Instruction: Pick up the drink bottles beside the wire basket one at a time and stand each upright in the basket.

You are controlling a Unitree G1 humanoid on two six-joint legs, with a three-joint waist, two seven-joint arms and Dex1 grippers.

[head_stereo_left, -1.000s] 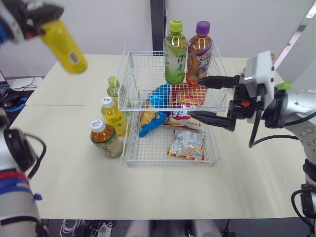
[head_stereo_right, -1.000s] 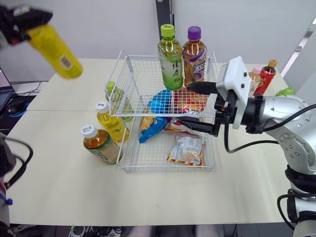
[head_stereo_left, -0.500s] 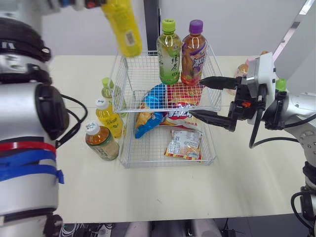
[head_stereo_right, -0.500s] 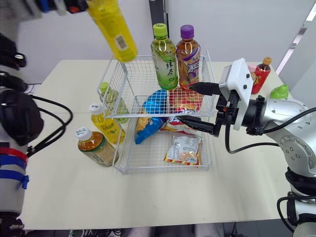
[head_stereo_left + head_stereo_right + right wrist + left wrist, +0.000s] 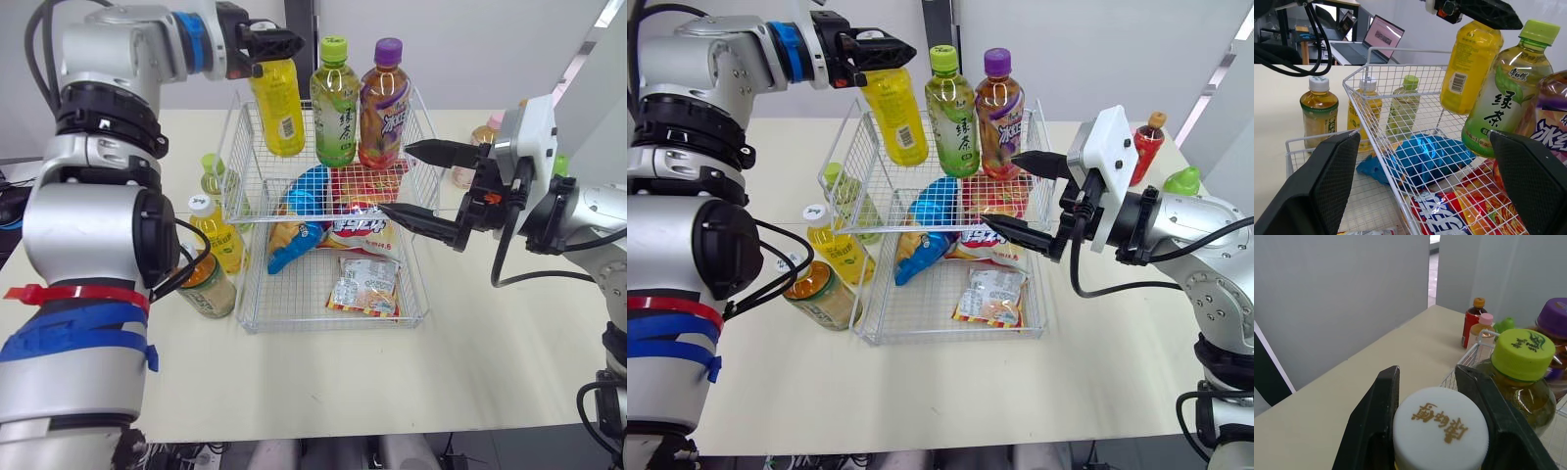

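Note:
My left gripper (image 5: 272, 43) is shut on the white cap (image 5: 1440, 432) of a yellow drink bottle (image 5: 278, 110). The bottle hangs almost upright over the back left of the wire basket (image 5: 331, 324). Beside it in the basket stand a green tea bottle (image 5: 334, 104) and a purple-capped bottle (image 5: 383, 102). Left of the basket stand a pale green-capped bottle (image 5: 209, 177), a yellow white-capped bottle (image 5: 218, 231) and an amber tea bottle (image 5: 202, 285). My right gripper (image 5: 397, 178) is open at the basket's right side, holding nothing.
Snack bags lie in the basket: a blue one (image 5: 310, 195), a red one (image 5: 368, 190) and a silver packet (image 5: 364, 285). More small bottles (image 5: 1147, 145) stand at the table's far right. A laptop (image 5: 1383, 36) sits beyond the table's left end.
My left arm has swung the yellow bottle from far left and tilted to nearly upright over the basket's back left. The right gripper stays open by the basket. The camera has shifted.

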